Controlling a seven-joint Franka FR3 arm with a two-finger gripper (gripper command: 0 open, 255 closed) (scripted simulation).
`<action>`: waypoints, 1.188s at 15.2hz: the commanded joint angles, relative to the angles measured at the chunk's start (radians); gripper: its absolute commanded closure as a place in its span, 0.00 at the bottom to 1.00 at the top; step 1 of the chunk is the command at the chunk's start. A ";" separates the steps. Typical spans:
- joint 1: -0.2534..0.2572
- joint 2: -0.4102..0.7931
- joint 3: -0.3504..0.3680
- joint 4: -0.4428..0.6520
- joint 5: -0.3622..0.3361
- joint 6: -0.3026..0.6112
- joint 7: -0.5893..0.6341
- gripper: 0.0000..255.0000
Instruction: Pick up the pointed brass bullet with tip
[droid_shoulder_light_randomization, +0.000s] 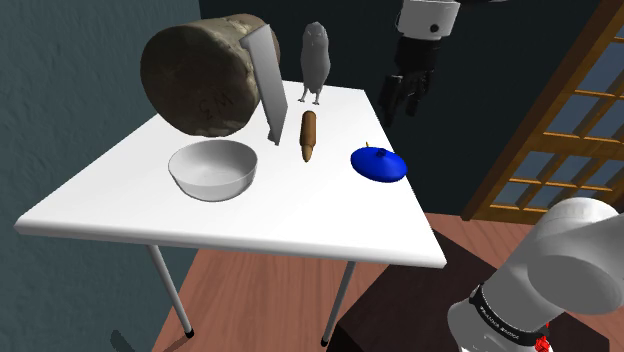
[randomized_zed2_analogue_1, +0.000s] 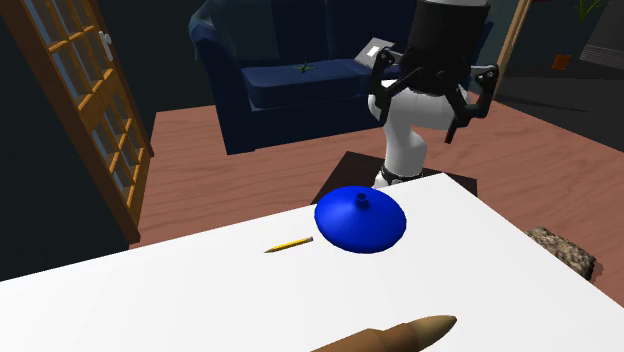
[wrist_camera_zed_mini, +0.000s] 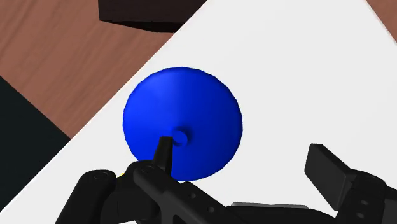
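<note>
We begin with the white table (droid_shoulder_light_randomization: 330, 215), which bears everything else. At its far corner on the shoulder view's left bulks a brown, boulder-like lump (droid_shoulder_light_randomization: 195, 75) (we cannot tell whether it rests on the top or stands behind it). A grey cleaver (droid_shoulder_light_randomization: 268, 85) stands on end just in front of the lump, and a grey owl figure (droid_shoulder_light_randomization: 315, 60) stands upright near the far edge. Before the lump sits a white bowl (droid_shoulder_light_randomization: 212, 168).

Toward the shoulder view's right lies a blue domed lid (droid_shoulder_light_randomization: 378, 163) with a small knob. Between bowl and lid, apart from both, the brown bullet (droid_shoulder_light_randomization: 309, 135) lies flat on the table. In the second exterior view its pointed tip faces right.

The black gripper (droid_shoulder_light_randomization: 403, 100) hangs in the air above the lid's side of the table, well apart from the bullet. Its fingers (wrist_camera_zed_mini: 163, 153) are spread wide and clasp nothing. In the wrist view the lid lies beneath them, untouched.

A small yellow pencil (randomized_zed2_analogue_1: 289, 244) lies just beside the lid.
</note>
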 joint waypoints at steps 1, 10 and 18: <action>-0.014 0.078 0.025 0.038 0.001 0.035 0.067 0.00; -0.063 0.442 0.097 0.274 -0.052 0.130 0.348 0.00; -0.066 0.778 0.095 0.582 -0.132 0.119 0.569 0.00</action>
